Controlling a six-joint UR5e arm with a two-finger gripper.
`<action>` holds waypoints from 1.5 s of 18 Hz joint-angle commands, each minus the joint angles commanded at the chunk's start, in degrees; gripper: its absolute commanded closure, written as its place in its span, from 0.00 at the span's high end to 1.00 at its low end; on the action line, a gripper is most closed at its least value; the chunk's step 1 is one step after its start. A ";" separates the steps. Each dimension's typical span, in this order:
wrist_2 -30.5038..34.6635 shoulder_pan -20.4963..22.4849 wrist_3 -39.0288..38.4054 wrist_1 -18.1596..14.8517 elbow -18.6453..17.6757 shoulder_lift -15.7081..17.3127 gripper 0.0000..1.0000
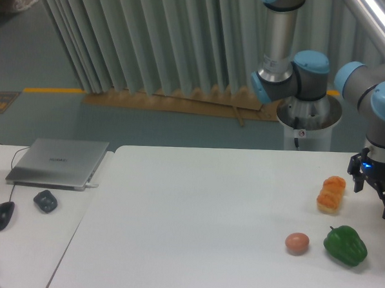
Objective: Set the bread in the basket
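1. Behind the scene, a pale grey-green pleated curtain [153,39] fills the upper part of the frame, with a strip of brown cardboard [175,103] lying along its foot on the bluish floor.
2. Across the lower half spreads a white table [195,221]; a second white desk [26,238] adjoins it at the lower left, separated by a thin seam.
3. On that left desk rests a closed silver laptop [59,163], with a black mouse [2,215] near the left edge and a small dark lumpy object [45,201] between them, just below the laptop.
4. At the upper right, the robot arm [299,75] with grey tubes and light blue joint caps rises from a round white base and bends out past the right edge of the frame.
5. At the right edge, the gripper [373,189] hangs pointing down over the table, a small blue light glowing on its body; its dark fingers stand apart and hold nothing.
6. Just left of the gripper, not touching it, the bread [331,193] lies on the table at centre right, golden orange on top and paler yellow below.
7. Lower right, a green pepper [345,245] sits below the bread, and a round pinkish-brown ball [297,242] sits just left of the pepper, apart from it.
8. No basket appears in this view.
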 joint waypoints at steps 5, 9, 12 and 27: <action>-0.83 0.16 -1.34 -0.18 -2.81 0.35 1.00; -0.66 -0.18 -6.62 -0.35 -5.56 0.27 1.00; -0.75 -0.18 -7.24 -4.38 -5.21 0.96 1.00; -0.40 -6.78 -11.47 -7.65 -5.21 1.32 1.00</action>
